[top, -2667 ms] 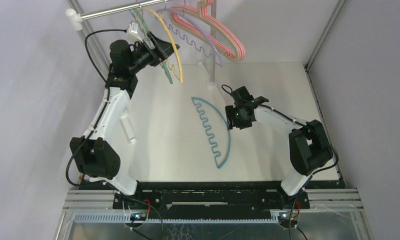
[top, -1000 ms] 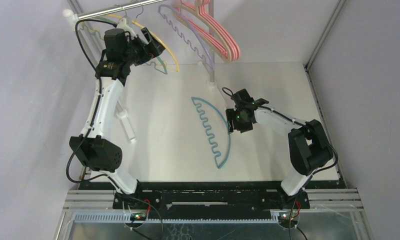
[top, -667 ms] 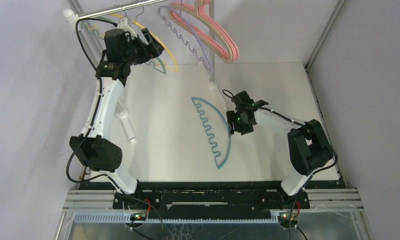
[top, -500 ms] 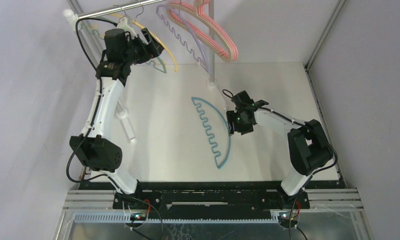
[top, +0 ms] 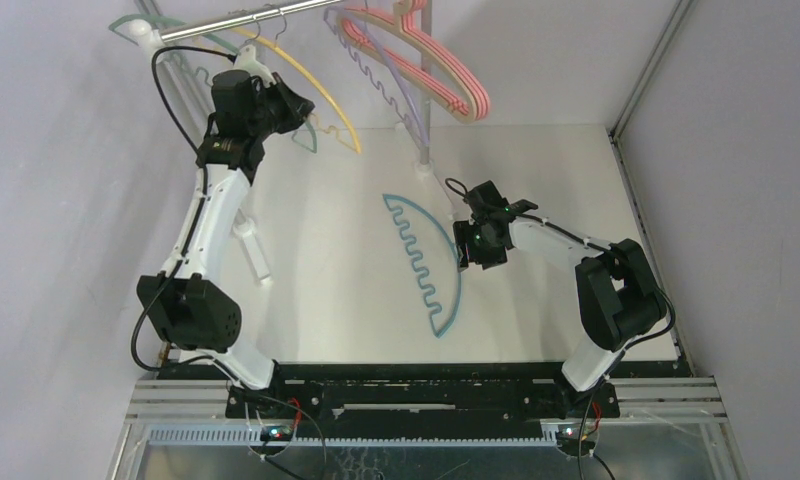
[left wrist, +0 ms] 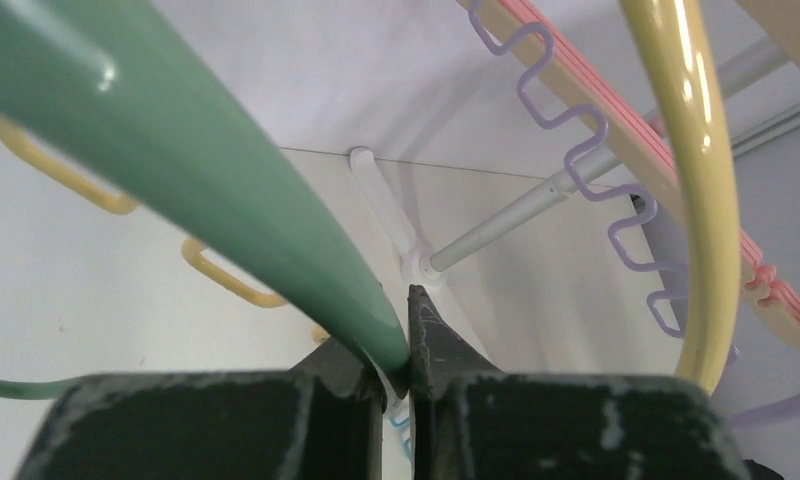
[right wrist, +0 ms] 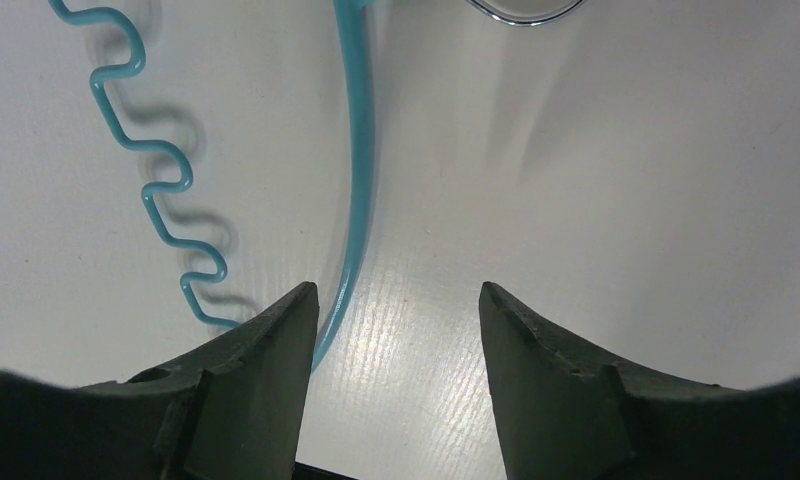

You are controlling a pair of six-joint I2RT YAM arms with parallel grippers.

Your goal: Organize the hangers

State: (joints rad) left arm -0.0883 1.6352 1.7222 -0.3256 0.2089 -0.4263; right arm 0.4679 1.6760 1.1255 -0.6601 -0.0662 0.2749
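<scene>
Right now, nearest my side, the right gripper [right wrist: 396, 340] sits low over the table [top: 316, 300] with its jaws spread and nothing between them. The curved bar of the teal hanger [right wrist: 354, 150] runs just beside its left finger. I read that as lining up for a pickup, since this hanger lies flat on the table, its metal hook [right wrist: 521, 10] pointing to the right. It is the only one lying down. Further out and higher, the left gripper [left wrist: 408, 370] is clenched tight on the green hanger [left wrist: 176, 150], pinching the bar near one end. It holds the hanger where it already hangs on the silver rail [top: 236, 20], presumably to adjust it there. The green hanger's hook is over the rail. Beyond it hang the yellow hanger [top: 321, 85] and then the lavender hanger [top: 376, 75] with its wavy bar. Last is a pressed-together pink and tan bunch [top: 436, 75] close to the upright post [top: 423, 120]. My count is one teal, one green, one yellow and one lavender. The pink and tan stack holds at least two, but they overlap too much for me to separate them. So by my judgement one hanger is waiting on the table and one is in hand.
</scene>
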